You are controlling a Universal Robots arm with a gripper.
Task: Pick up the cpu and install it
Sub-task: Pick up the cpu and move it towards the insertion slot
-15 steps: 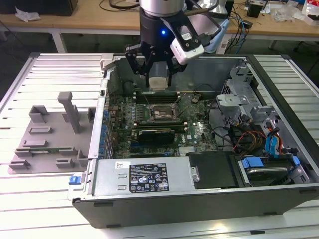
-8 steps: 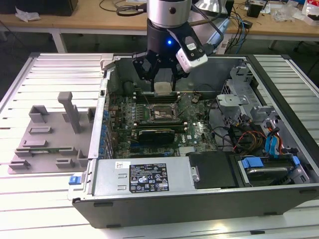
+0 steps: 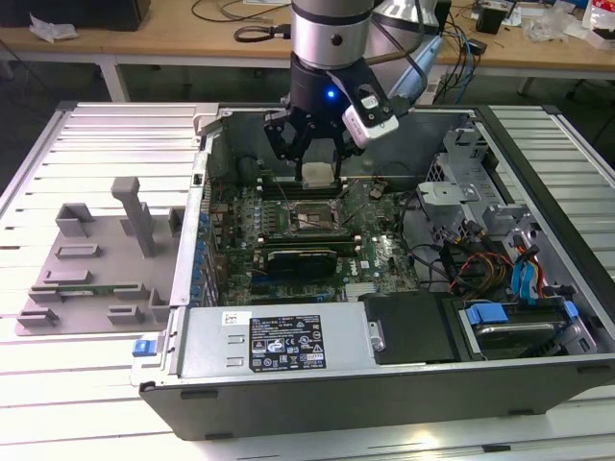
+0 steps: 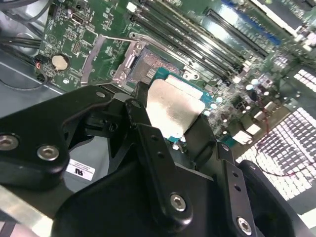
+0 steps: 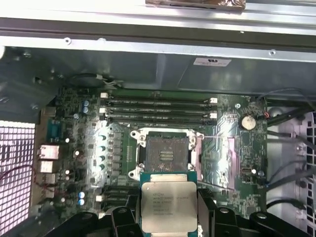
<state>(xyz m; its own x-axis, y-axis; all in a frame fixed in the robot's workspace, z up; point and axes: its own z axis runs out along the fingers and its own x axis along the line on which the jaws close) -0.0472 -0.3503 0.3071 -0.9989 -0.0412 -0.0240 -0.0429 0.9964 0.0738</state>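
The cpu (image 3: pixel 317 175) is held clamped in the gripper (image 3: pixel 315 161); pickup is done. The open socket (image 3: pixel 306 219), at 6 o'clock in the exterior view, is not yet filled.

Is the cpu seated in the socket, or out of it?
Out. The silvery-grey square cpu is clamped in the black gripper, clear of the black square socket frame, whose contacts show bare.

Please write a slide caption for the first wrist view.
Gripper holds the cpu over the motherboard, short of the empty socket.
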